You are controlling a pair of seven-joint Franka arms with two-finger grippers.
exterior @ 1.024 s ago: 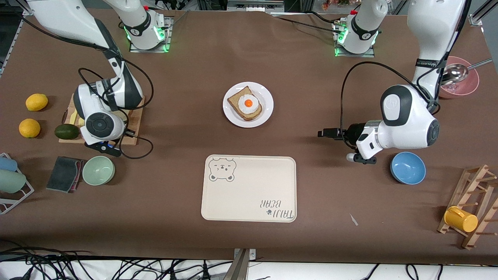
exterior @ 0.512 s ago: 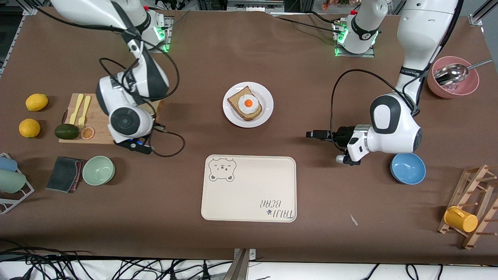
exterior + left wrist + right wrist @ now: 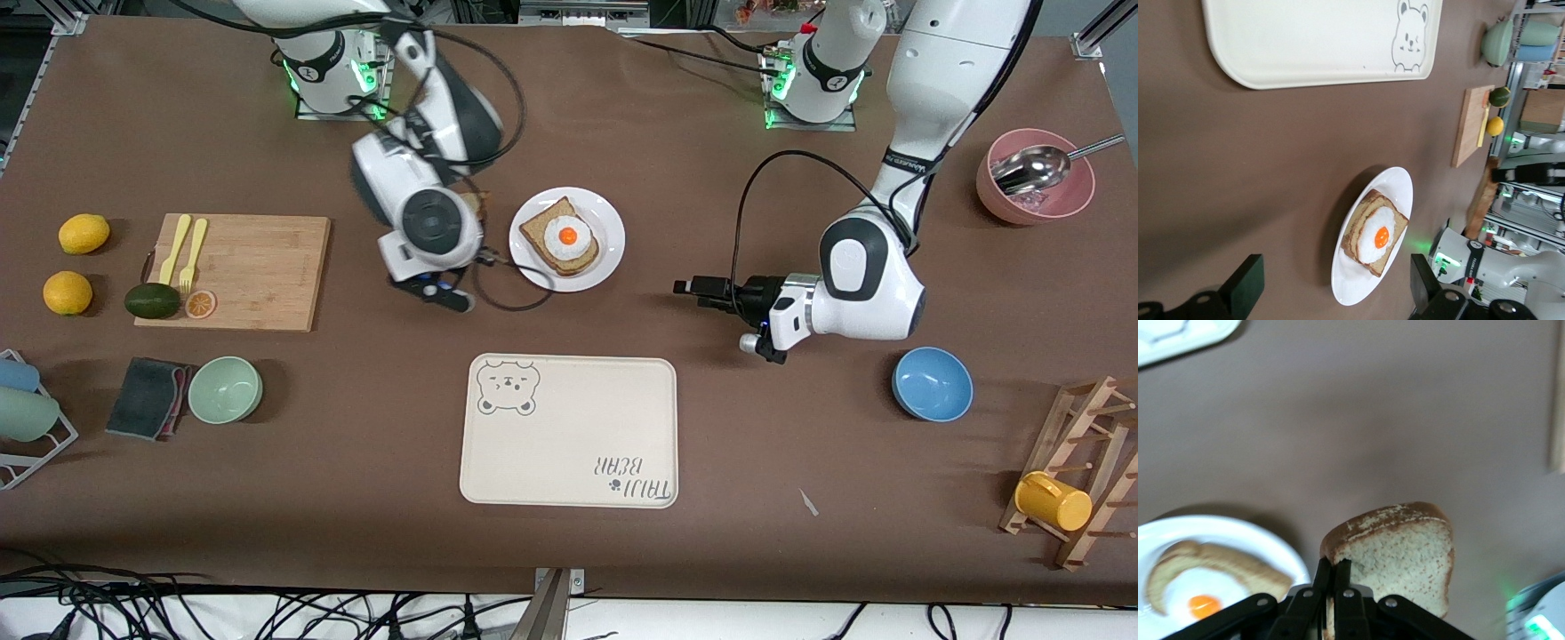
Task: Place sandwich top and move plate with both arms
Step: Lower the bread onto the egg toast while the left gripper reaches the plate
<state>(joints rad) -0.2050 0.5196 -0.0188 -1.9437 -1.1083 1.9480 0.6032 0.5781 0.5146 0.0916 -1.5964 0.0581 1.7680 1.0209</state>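
A: Watching the right gripper (image 3: 1333,577): it pinches the sandwich top (image 3: 1401,553) by one edge, up over the table at the plate's (image 3: 607,259) nine o'clock.

B: Risk?

A: I'd judge the thin, speckled slice could slip or land skewed on the glossy fried egg (image 3: 569,238); an edge grip gives little control.

B: The other arm?

A: Left gripper (image 3: 690,289) spread wide, low over the table at the plate's four o'clock. The plate is round, smooth, white.

The plate (image 3: 610,233) (bearing egg-topped bread (image 3: 562,238)) sits farther from the camera than the tray (image 3: 569,462).
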